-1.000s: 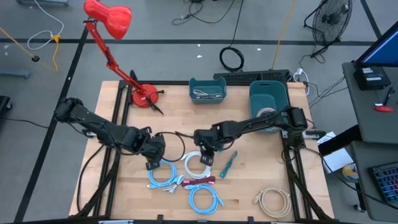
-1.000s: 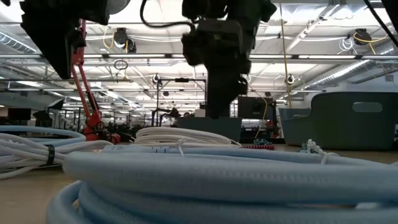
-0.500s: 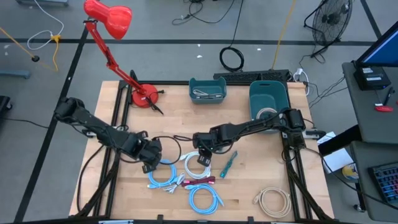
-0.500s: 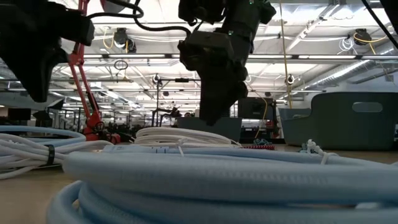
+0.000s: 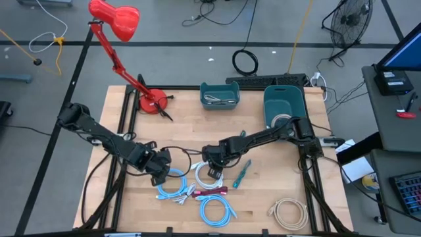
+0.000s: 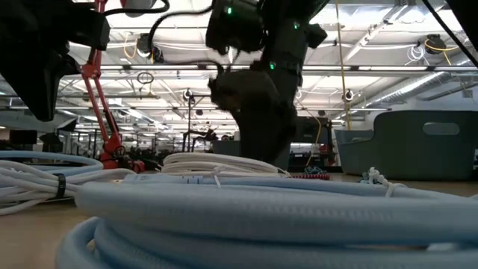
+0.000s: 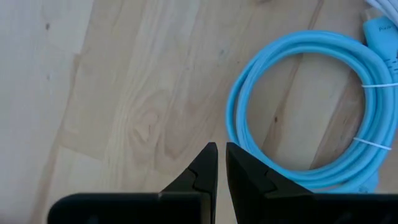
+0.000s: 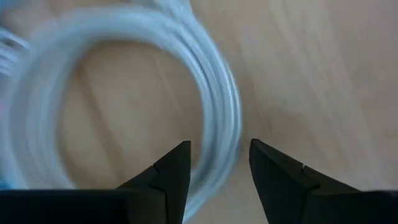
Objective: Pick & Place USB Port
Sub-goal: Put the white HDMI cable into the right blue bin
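Four coiled cables lie on the bench (image 5: 256, 191). The white cable (image 5: 206, 174) sits in the middle, with one blue cable (image 5: 172, 185) to its left, another blue cable (image 5: 217, 210) nearer the front edge, and a cream cable (image 5: 289, 212) at the front right. The right pincer (image 5: 212, 168) hangs over the white cable with its fingers (image 8: 174, 177) part open, one on each side of the coil's edge. The left pincer (image 5: 161, 174) is almost closed and empty, just beside the left blue cable. Two teal bins (image 5: 220, 96) stand at the far side, near one red lamp (image 5: 115, 20).
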